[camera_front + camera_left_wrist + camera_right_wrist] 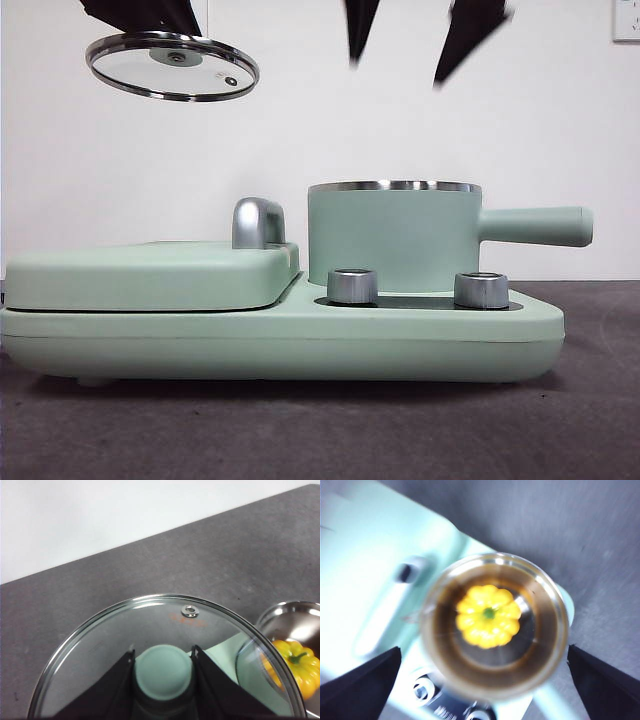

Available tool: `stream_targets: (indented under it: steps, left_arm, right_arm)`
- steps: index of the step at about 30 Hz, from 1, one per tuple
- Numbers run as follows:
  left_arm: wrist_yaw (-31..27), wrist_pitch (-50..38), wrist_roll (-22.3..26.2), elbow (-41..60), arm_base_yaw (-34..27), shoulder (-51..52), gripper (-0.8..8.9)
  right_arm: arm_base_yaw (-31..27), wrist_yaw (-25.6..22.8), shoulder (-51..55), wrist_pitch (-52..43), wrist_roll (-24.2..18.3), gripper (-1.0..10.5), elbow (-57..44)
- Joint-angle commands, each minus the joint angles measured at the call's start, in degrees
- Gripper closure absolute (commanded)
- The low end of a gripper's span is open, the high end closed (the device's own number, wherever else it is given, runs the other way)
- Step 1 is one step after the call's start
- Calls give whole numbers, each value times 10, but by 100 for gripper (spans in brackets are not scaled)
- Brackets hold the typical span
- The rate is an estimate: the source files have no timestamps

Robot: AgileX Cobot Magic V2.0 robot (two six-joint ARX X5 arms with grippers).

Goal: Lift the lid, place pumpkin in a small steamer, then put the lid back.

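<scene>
The small steamer stands uncovered on the right of the green base, its handle pointing right. The pumpkin lies inside it, seen from above in the right wrist view and partly in the left wrist view; the front view hides it. My left gripper is shut on the mint-green knob of the lid, holding it high at the upper left, slightly tilted. My right gripper is open and empty, high above the steamer.
The wide mint-green base with two steel knobs sits on the grey table. A flat green griddle cover with a steel handle fills its left half. A white wall stands behind.
</scene>
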State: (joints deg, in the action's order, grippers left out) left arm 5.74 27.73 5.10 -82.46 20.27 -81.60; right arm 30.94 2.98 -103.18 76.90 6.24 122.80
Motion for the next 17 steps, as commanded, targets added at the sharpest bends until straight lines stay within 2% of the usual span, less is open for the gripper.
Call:
stream_targets:
  steps: [1,4,8,12,17]
  left_arm:
    - [5,-16,-3,-17,11,-4,804]
    - [10,-16,-2,-17,21,-4,804]
    - [10,-17,-3,-17,39,-4,804]
    - [10,-18,-3,-17,60,-4,804]
    - [10,-21,-3,-17,88,-5,804]
  right_arm:
    - [21,-3,63,44,15,397,-20]
    - [50,-14,131,44,15,398,-69]
    - [112,-68,220,37,19,402,-161]
    - [179,-106,322,-39,74,407,-281]
    - [227,-121,437,-132,131,407,-413]
